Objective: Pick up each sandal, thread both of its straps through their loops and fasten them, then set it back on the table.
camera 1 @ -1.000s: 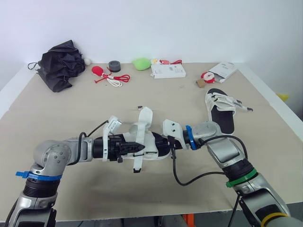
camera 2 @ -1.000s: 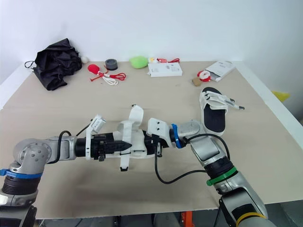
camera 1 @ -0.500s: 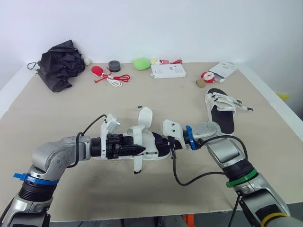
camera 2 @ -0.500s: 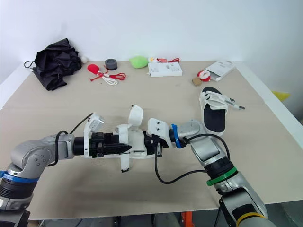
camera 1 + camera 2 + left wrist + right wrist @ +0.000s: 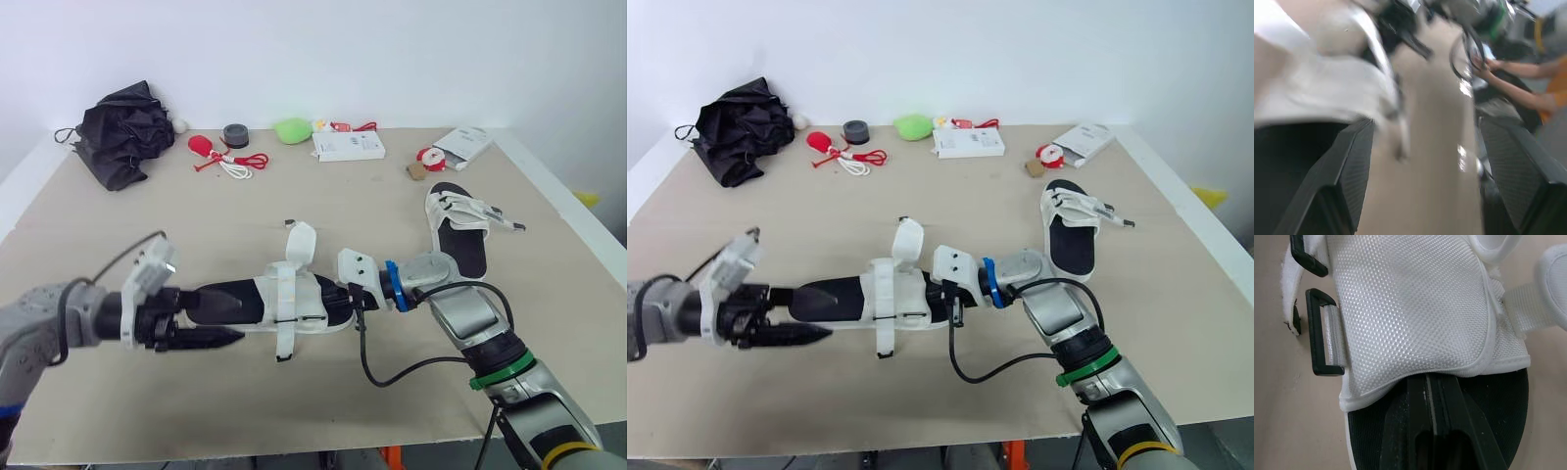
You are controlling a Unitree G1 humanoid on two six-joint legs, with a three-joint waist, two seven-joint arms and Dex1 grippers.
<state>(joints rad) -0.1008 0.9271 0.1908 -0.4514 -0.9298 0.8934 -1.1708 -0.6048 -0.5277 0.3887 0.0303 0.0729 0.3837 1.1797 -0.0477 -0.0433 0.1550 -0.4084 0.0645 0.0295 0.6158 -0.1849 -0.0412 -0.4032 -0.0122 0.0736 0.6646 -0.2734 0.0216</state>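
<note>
**Item 1, first sandal.** R gripper was shut, with none of the sole between its fingers, at one end of the first sandal. Per R wrist view, its fingers were closed together on top of the black sole, tips beneath the white mesh upper. The sandal lay lengthwise between the two arms, near front-centre of the table. Whether the sole rested on the surface or sat just clear of it could not be determined. One white strap stood upright, unfastened. A second strap hung over the near side. A black plastic loop on the upper's side was unthreaded.

**Item 2, L gripper.** L gripper was just beside the sandal's other end, on its near side. Its fingers were spread wide w/ nothing between them.

**Item 3, second sandal.** Second sandal lay flat on the table's R side, well apart from the first, w/ one strap end sticking out sideways.

**Item 4, misc.** Along the far edge were a black umbrella, a green object and a white box.
</note>
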